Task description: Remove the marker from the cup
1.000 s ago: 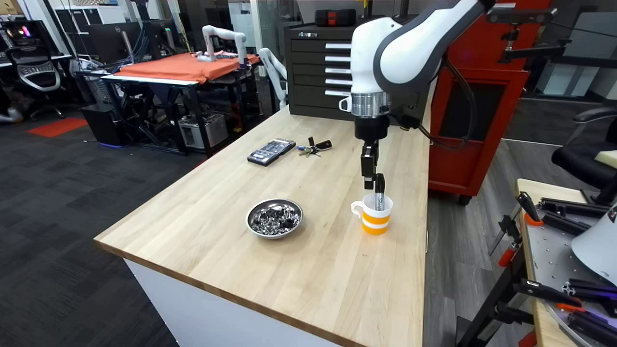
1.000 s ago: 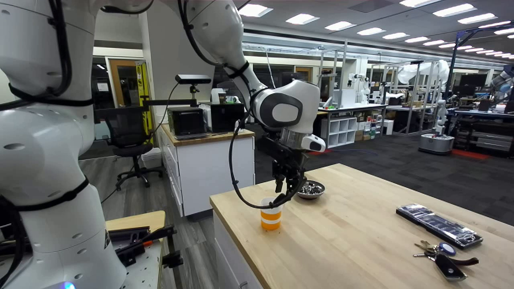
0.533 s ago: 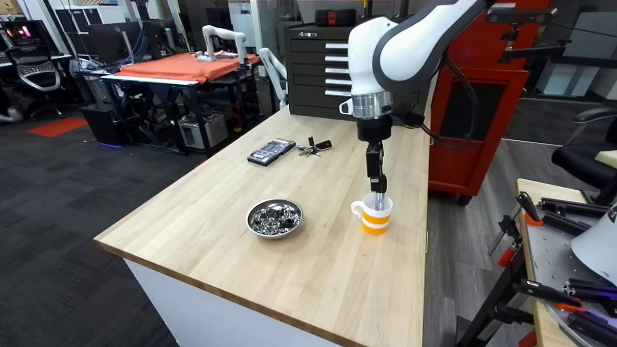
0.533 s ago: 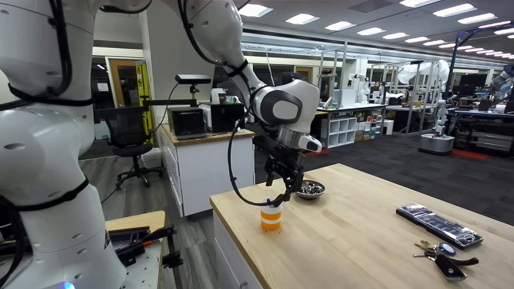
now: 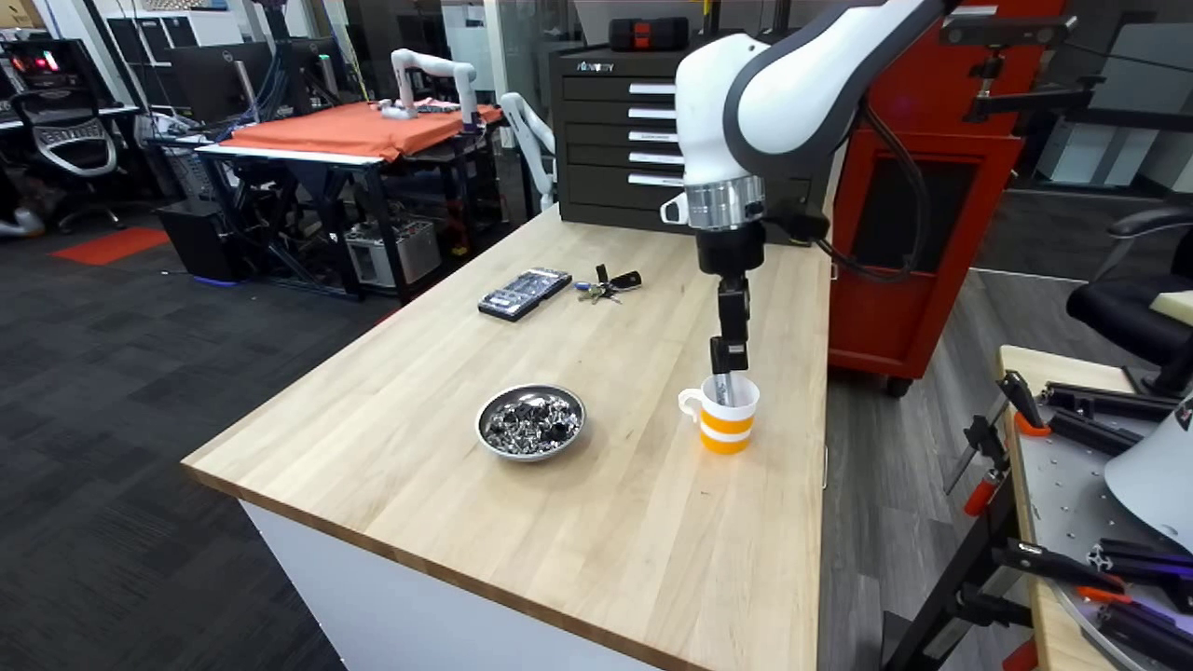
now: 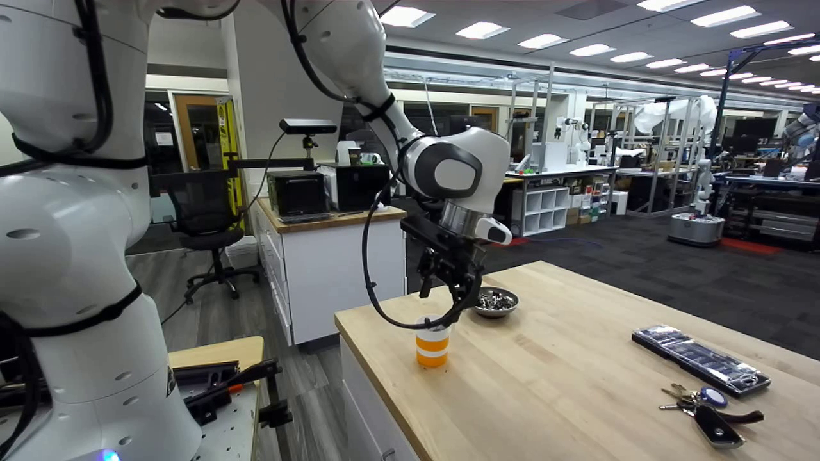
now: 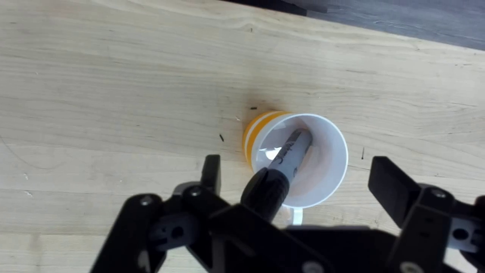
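Observation:
The cup (image 5: 726, 434), white with orange bands and a handle, stands upright on the wooden table in both exterior views. Inside it the marker (image 7: 290, 157), grey-bodied with a black cap, leans at a slant; its cap tilts over the rim toward the left finger in the wrist view. The cap's far end is hidden under the gripper's linkage. Right above the cup is my gripper (image 7: 297, 179), its fingers spread wide on either side of the cup's mouth, with neither pad closed on the marker. The loop of cable (image 6: 378, 310) crosses the cup's top in an exterior view.
A metal bowl (image 5: 482, 431) of small metal bits stands beside the cup. Farther back lie a flat black case (image 5: 524, 294) and keys (image 5: 606, 287). The table's edge runs close by the cup, and a dark drawer cabinet (image 5: 610, 140) stands at the far end.
The gripper's fingers have spread wider, and the gripper has shifted slightly over the cup. The marker, nearly upright before, now leans, with its cap hidden behind the gripper in an exterior view.

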Action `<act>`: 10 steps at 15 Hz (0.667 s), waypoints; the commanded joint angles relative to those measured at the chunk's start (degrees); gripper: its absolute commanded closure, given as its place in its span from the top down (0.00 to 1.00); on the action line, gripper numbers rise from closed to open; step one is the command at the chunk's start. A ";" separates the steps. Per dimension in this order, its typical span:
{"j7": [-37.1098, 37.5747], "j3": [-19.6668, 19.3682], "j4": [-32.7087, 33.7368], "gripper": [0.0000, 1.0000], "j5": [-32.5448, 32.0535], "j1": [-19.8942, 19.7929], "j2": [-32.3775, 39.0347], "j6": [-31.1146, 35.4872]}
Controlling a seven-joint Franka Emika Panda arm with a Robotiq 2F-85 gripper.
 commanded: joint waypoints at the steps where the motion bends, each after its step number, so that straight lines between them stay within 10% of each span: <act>1: -1.50 -0.17 -1.48 1.00 -0.74 -0.07 -1.45 0.15; 10: -2.92 -0.60 -0.59 1.00 -3.79 -0.10 -0.19 2.45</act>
